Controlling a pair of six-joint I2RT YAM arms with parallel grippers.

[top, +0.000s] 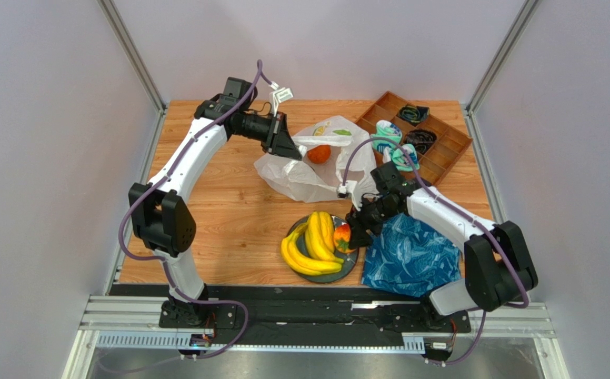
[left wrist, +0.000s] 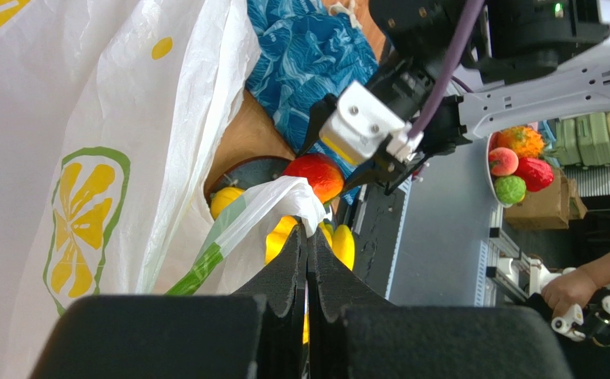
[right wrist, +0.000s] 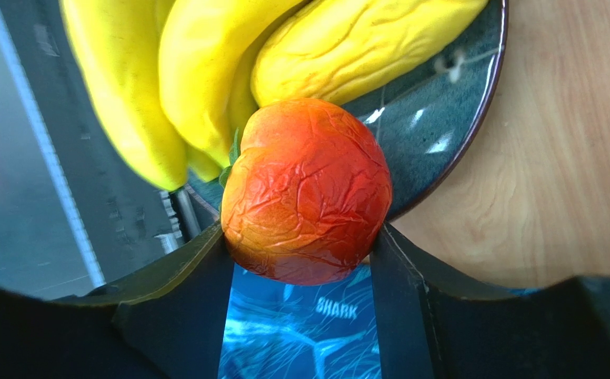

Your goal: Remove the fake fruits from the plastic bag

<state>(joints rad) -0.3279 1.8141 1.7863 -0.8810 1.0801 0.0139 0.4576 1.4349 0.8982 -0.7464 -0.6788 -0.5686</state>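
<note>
Fake fruits of glossy plastic sit in two places on the wooden table [top: 229, 213], and most look to be out already. The thin white translucent plastic bag [top: 304, 180] with a lemon-slice print lies toward the far edge, a little right of the middle. A blue patterned cloth [top: 407, 257] covers the near right corner. Just left of it, by the near edge, is a dark round glazed plate [top: 354, 269] carrying the yellow banana bunches [top: 314, 243]. The red-orange round fruit [right wrist: 306, 189] is at the plate's right rim, where plate meets cloth. A small orange ball [top: 319, 154] shows in the bag's mouth.

The step in hand seems to be setting the red-orange fruit down beside the bananas. I can't tell whether it rests on the plate yet. It hangs just inside the rim, over the plate beside the bananas, so I'd lower it until it sits, and only then let go. It is round and slick, and it could roll off onto the cloth.

The right gripper [top: 353, 234] has its fingers [right wrist: 193, 284] partway apart, one on each side of the fruit, both touching its wrinkled skin, so it grips it. The left gripper [left wrist: 308, 237] has its fingers pressed flat together on a fold of the bag's film, holding the mouth up.
</note>
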